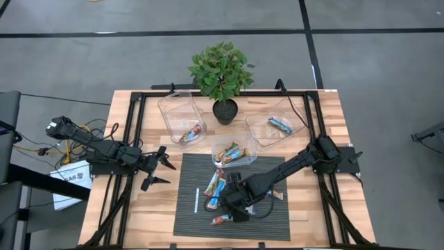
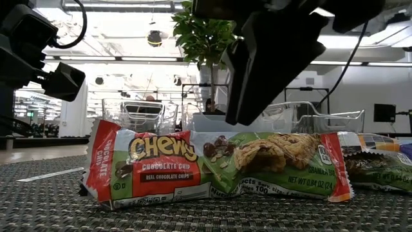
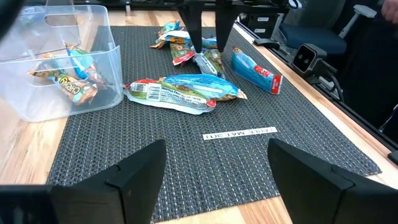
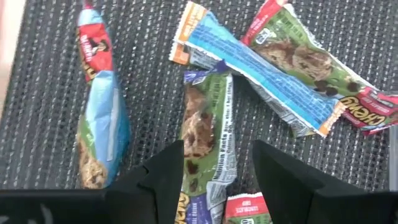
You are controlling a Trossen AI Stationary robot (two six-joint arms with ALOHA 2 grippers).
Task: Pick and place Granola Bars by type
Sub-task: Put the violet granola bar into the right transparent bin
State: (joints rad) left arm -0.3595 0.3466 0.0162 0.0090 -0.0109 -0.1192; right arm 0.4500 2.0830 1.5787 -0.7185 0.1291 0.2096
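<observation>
Several granola bars (image 1: 215, 193) in shiny wrappers lie flat on the dark mat (image 1: 187, 215). My right gripper (image 1: 234, 203) hovers over them, open. In its wrist view, my right gripper (image 4: 214, 180) has a finger on either side of a green-and-purple bar (image 4: 208, 137) without touching it. A long blue bar (image 4: 261, 74) lies alongside a red-and-green Chewy bar (image 4: 305, 59) beyond. In the low view my right gripper (image 2: 270, 58) hangs above a Chewy chocolate chip bar (image 2: 219, 164). My left gripper (image 1: 156, 171) waits open over the wood left of the mat.
Three clear bins stand beyond the mat: the left one (image 1: 177, 111) with one bar, the middle one (image 1: 220, 147) with several, the right one (image 1: 267, 135) with a blue bar. A potted plant (image 1: 222, 73) stands between them. A thin white stick (image 1: 197, 200) lies on the mat's left part.
</observation>
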